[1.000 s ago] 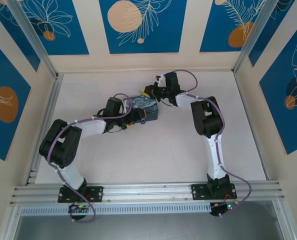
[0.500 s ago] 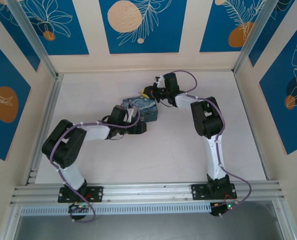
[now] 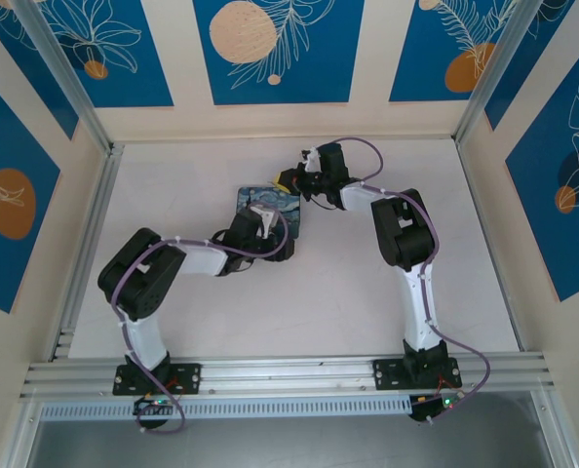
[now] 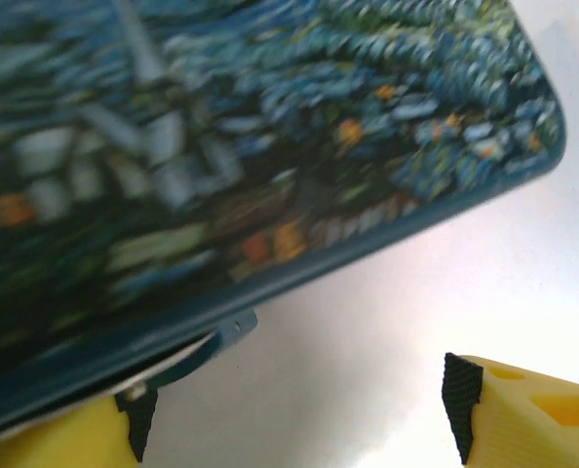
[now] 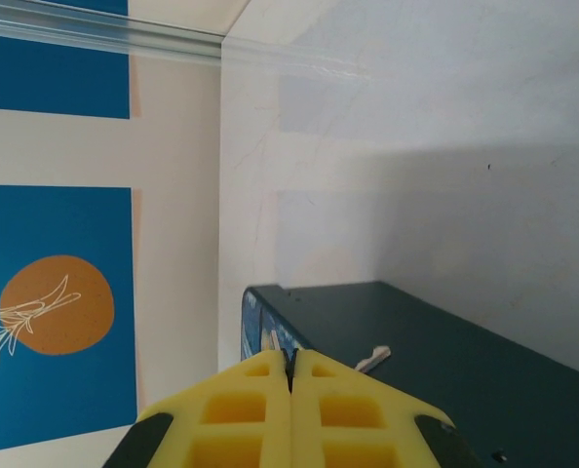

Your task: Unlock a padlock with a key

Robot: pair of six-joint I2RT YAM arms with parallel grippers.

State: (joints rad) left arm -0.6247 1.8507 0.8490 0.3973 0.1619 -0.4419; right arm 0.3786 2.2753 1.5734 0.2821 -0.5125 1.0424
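So the right gripper is pinched shut on the key, sliver poking sideways, off the starry-night box's far right corner. The padlock (I think) hangs at the box's near edge, right by the left gripper, fingers apart.

The box swirls blue, orange-flecked; the right gripper is yellow.

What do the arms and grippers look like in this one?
The left arm and right arm have white links, black joints and loose purple cables. The left gripper and right gripper carry blocky yellow fingers with moulded pockets; black pads edge the left pair.
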